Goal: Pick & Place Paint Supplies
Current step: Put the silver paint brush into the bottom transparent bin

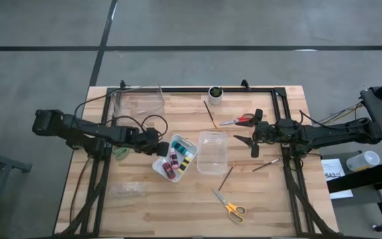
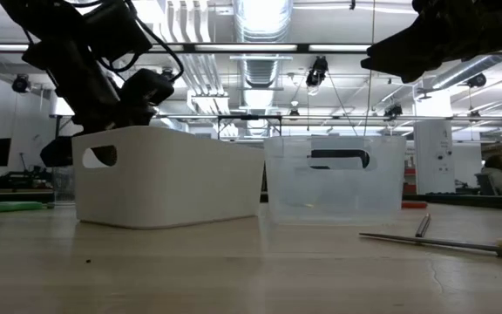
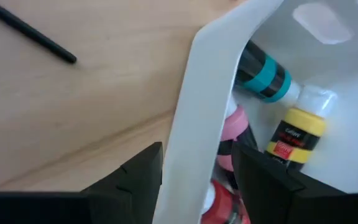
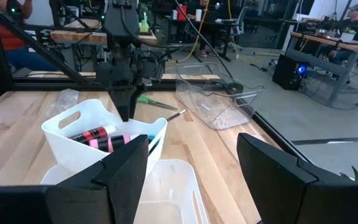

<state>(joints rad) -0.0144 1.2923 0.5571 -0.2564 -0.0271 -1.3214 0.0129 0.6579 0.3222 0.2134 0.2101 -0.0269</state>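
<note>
A white bin (image 1: pixel 176 158) near the table's middle holds paint bottles: a teal-banded one (image 3: pixel 266 74), a yellow one (image 3: pixel 298 127), a pink one (image 3: pixel 234 124) and a red one (image 3: pixel 224 202). My left gripper (image 1: pixel 158 149) is open at the bin's left corner, slanting down, with one finger outside (image 3: pixel 132 180) and one inside (image 3: pixel 263 183) the bin's wall (image 3: pixel 194 112). My right gripper (image 1: pixel 245 143) hovers open and level, just right of a clear tub (image 1: pixel 212 151), with nothing between its fingers. Thin brushes (image 1: pixel 209 114) (image 1: pixel 227 176), red scissors (image 1: pixel 241 120) and yellow scissors (image 1: pixel 229 207) lie flat on the wood. My left gripper stands astride the white bin's wall near a corner (image 3: pixel 191 155), one finger inside the bin and one outside, coming slanting down from the table's left. I cannot tell whether either finger touches the wall. The bin rests on the table.
A second clear tub (image 1: pixel 138 99) lies at the far left, and a small white cup (image 1: pixel 215 94) stands at the far edge. Green-handled scissors (image 1: pixel 120 151) lie under my left arm, a clear bag (image 1: pixel 128 190) at the near left and another brush (image 1: pixel 265 164) below my right arm.
</note>
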